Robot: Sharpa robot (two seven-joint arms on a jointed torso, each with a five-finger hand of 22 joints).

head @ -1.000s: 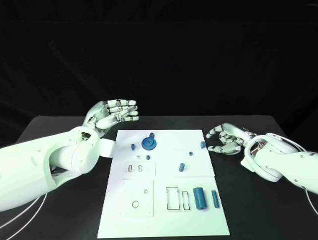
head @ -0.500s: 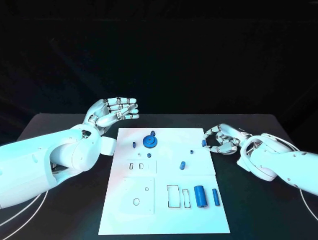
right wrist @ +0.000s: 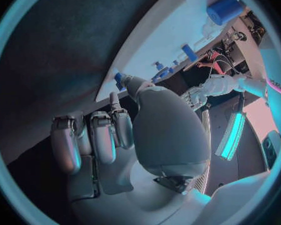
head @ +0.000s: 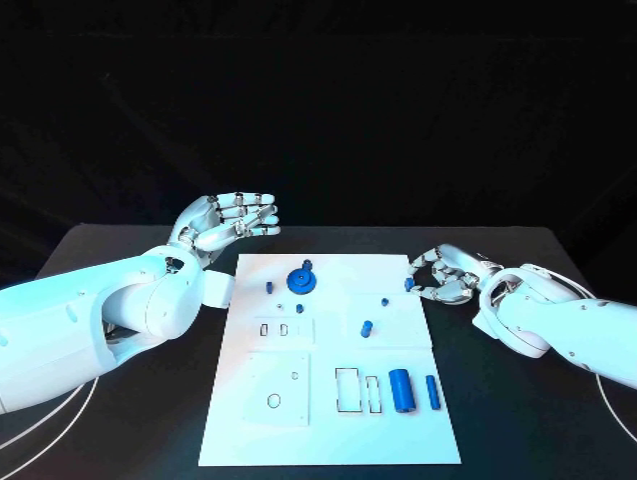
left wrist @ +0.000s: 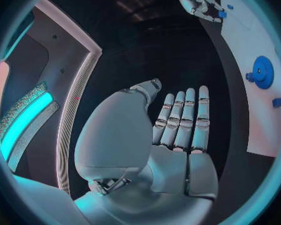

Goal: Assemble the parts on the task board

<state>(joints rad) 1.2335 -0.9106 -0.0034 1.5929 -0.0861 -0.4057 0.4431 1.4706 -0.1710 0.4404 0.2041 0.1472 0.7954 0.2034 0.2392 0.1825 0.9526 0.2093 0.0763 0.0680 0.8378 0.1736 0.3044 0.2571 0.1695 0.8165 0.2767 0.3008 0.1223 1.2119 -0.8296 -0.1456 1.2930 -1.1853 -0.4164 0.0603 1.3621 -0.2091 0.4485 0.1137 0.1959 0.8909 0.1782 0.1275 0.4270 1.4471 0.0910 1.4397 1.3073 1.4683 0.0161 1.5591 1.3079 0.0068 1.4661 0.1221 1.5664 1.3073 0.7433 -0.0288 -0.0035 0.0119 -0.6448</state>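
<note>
Head view: the white task board (head: 333, 370) lies in the middle of the black counter (head: 527, 420). On it sit a blue gear (head: 301, 282) near the far edge, a small blue peg (head: 269, 287) just beside the gear, another small piece (head: 299, 309) on the near side of the gear, a short blue pin (head: 366, 327) toward the board's middle, and a thick blue cylinder (head: 400, 388) with a thin blue rod (head: 432, 391) beside it near the board's near edge. Outlined recesses on the board lie next to the cylinder. The left robot hand (head: 229, 222) hangs above the counter beyond the board's far corner, fingers nearly straight, holding nothing. The right robot hand (head: 441, 276) is at the board's other edge, its fingertips around a small blue part (head: 409, 284).

Left wrist view: the left robot hand (left wrist: 178, 130) has its fingers extended side by side, with nothing in them; the gear (left wrist: 263, 72) lies on the board beyond.

Right wrist view: the right robot hand (right wrist: 109, 135) reaches to the board's edge, thumb at the small blue part (right wrist: 118, 78) and a finger still apart from it.
</note>
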